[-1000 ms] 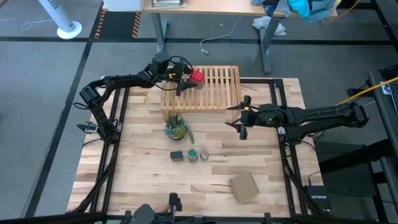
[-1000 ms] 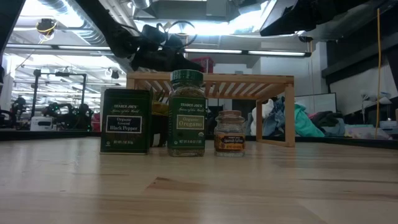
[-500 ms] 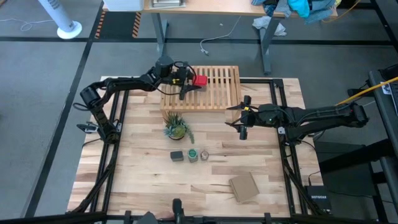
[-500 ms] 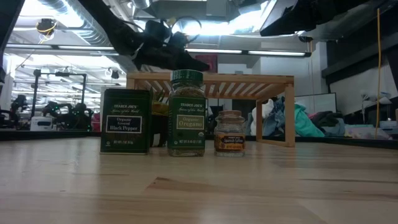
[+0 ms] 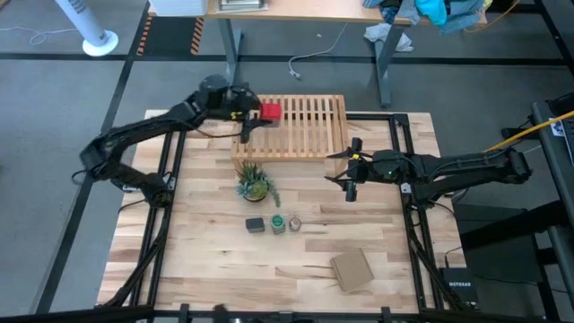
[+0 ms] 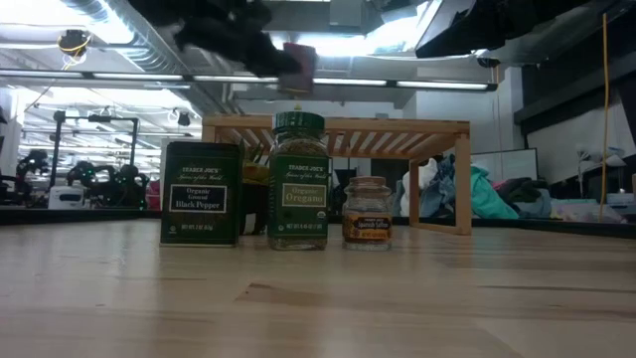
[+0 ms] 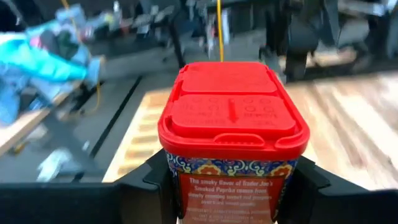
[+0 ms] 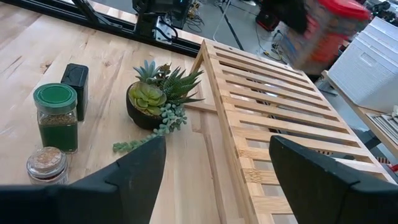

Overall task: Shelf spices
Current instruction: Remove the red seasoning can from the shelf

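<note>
Above the far left corner of the slatted wooden shelf (image 5: 290, 126), your left gripper (image 5: 254, 113) pinches one red paprika tin (image 5: 270, 111) between its fingers, upright, red lid on top; in the low view the tin (image 6: 298, 68) hangs clear above the shelf top (image 6: 336, 123).

You have four spice containers in all. Three stand in a short row on the butcher-block table (image 5: 206, 251), nearer the front than the shelf: one dark black pepper tin (image 6: 201, 193), one green-capped oregano jar (image 6: 299, 180) holding green flakes, and one small clear jar (image 6: 367, 213) with brownish contents (its label is too small to read). They stand just beside one another.

One small potted succulent (image 5: 254, 182) sits between the row and the shelf, its dark pot holding green rosettes and a trailing sprig. One flat cardboard piece (image 5: 352, 270) lies near the front right.

Your right gripper (image 5: 349, 176) waits beside the shelf's right end, fingers spread, holding nothing.
</note>
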`<state>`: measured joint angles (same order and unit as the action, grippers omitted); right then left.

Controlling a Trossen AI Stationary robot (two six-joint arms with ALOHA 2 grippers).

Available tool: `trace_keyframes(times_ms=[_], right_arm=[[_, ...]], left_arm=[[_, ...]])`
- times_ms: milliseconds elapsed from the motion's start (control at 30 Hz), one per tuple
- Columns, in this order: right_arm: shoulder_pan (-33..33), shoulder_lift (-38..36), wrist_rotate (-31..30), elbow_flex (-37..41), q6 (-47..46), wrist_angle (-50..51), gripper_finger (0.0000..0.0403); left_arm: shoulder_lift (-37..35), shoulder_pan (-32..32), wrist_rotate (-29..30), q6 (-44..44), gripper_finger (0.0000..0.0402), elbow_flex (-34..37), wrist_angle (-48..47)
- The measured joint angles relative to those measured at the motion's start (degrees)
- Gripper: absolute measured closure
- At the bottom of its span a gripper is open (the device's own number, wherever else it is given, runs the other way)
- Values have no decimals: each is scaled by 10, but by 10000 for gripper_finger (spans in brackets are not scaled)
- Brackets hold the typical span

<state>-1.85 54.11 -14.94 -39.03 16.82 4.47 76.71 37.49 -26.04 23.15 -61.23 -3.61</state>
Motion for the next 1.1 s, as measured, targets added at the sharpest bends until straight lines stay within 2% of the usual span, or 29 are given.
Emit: trace_keyframes(times_ms=[167, 333, 700, 900, 1100], right_arm=[[0, 0, 0, 0, 0, 0, 111], [0, 0, 0, 0, 0, 0, 111], [0, 0, 0, 0, 0, 0, 111], [0, 0, 0, 0, 0, -1, 111], [0, 0, 0, 0, 0, 0, 111]], left_arm=[[-97, -47, 66, 5, 231, 0, -154], [-162, -126, 138, -55, 231, 0, -245], [-186, -351, 413, -240, 231, 1, -447], [-209, -433, 490, -341, 231, 55, -453], [-263, -490, 521, -406, 231, 163, -346]])
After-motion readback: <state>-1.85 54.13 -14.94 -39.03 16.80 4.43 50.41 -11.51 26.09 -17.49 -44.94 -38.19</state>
